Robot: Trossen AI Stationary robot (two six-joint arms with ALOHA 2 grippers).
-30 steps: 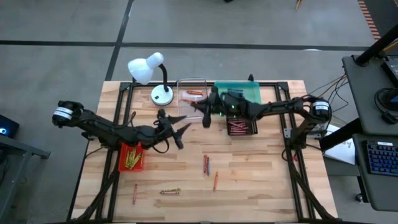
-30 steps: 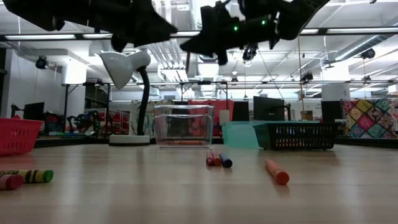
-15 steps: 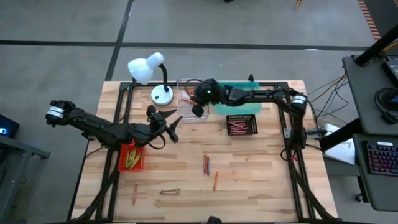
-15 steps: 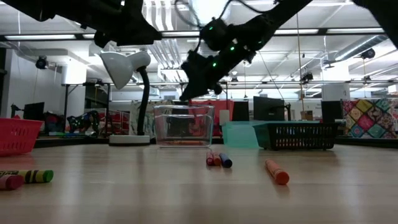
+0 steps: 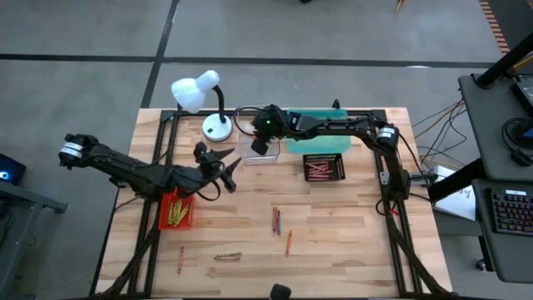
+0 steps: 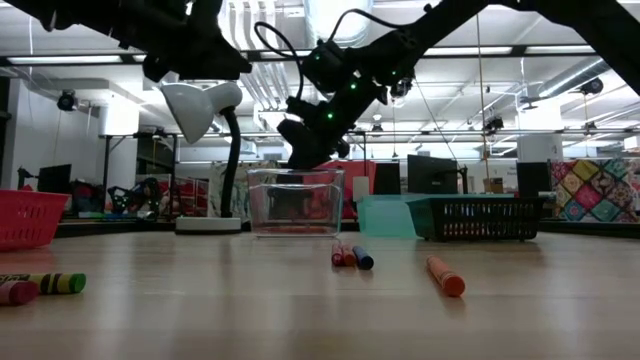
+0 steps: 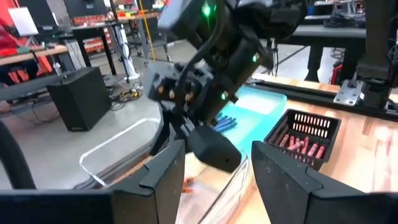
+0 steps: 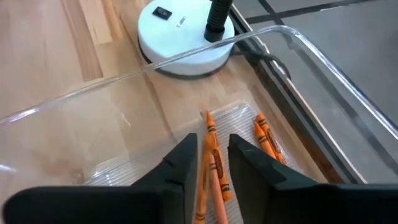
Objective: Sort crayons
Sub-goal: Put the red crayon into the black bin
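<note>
My right gripper [image 5: 260,147] hangs open over the clear tray [image 5: 268,109] at the far middle, fingers slanting down into it. In the right wrist view, orange crayons [image 8: 212,163] show in the gap between its fingers, and more [image 8: 263,135] lie on the tray floor. I see no finger touching them. My left gripper [image 5: 228,163] hovers open and holds nothing, left of the table's middle, beyond the red tray [image 5: 164,218] of yellow crayons. Loose crayons lie on the table: a pair [image 5: 276,221], an orange one [image 5: 289,242], and others near the front [image 5: 228,257].
A white desk lamp [image 5: 200,92] stands just left of the clear tray, with its base [image 8: 183,37] close by. A teal tray [image 5: 326,122] holds blue crayons, and a black basket [image 5: 323,168] holds red ones, right of the clear tray. Bare wood spans the near half.
My right gripper has swung from beside the black basket toward the far left, tipped downward and sunk to the clear tray's rim. My left gripper has drawn back a little toward the left and far side.
</note>
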